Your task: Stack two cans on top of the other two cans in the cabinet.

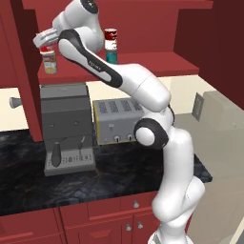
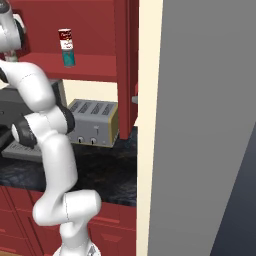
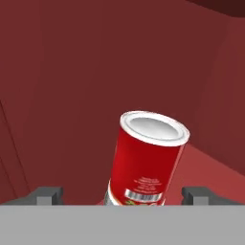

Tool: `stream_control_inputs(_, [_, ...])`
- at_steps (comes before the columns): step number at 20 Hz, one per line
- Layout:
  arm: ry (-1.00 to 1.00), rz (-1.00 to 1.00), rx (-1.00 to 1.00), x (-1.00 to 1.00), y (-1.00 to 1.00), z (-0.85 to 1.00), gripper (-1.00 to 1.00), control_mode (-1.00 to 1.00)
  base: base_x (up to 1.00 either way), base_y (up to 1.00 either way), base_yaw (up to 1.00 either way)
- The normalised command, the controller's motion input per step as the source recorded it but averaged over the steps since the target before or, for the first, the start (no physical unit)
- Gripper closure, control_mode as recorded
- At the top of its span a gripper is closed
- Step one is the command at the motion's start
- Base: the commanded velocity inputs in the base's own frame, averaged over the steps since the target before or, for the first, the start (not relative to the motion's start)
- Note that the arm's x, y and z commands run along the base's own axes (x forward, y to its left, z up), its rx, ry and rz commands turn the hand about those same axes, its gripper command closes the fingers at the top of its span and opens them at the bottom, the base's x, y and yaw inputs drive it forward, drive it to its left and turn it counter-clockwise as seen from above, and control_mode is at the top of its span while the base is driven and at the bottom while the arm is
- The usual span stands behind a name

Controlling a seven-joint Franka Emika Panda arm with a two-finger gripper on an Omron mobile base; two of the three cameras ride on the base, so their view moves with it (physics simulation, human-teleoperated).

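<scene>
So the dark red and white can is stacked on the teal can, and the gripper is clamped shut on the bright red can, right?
Not quite. The gripper is open: in the hand view its fingertips stand wide of the bright red can. The dark red and white can does sit on the teal can.

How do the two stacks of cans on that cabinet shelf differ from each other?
The left stack has a tan-labelled can under a bright red can, with the open gripper right at it. The right stack has a teal can under a dark red and white can, with nothing near it. Both are two cans high.
</scene>
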Motion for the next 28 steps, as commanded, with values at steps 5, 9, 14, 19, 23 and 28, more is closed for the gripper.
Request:
stream_control_inputs(5, [-0.07, 0.0, 0.0, -0.38, -0.25, -0.28, -1.0, -1.0, 0.0, 0.0, 0.0])
stream_control_inputs(9, [0.0, -0.01, 0.0, -0.43, -0.4, -0.47, -1.0, -1.0, 0.0, 0.0, 0.0])
stream_control_inputs(14, [-0.03, -0.02, 0.01, -0.47, -0.46, -0.45, -1.0, -1.0, 0.0, 0.0, 0.0])
stream_control_inputs(19, [-0.1, -0.02, 0.03, -0.5, -0.52, -0.26, -1.0, -1.0, 0.0, 0.0, 0.0])
stream_control_inputs(23, [-0.14, 0.0, 0.02, -0.59, -0.51, -0.13, -1.0, -1.0, 0.0, 0.0, 0.0])
stream_control_inputs(28, [-0.03, -0.04, 0.05, -0.64, -0.49, -0.1, -1.0, -1.0, 0.0, 0.0, 0.0])
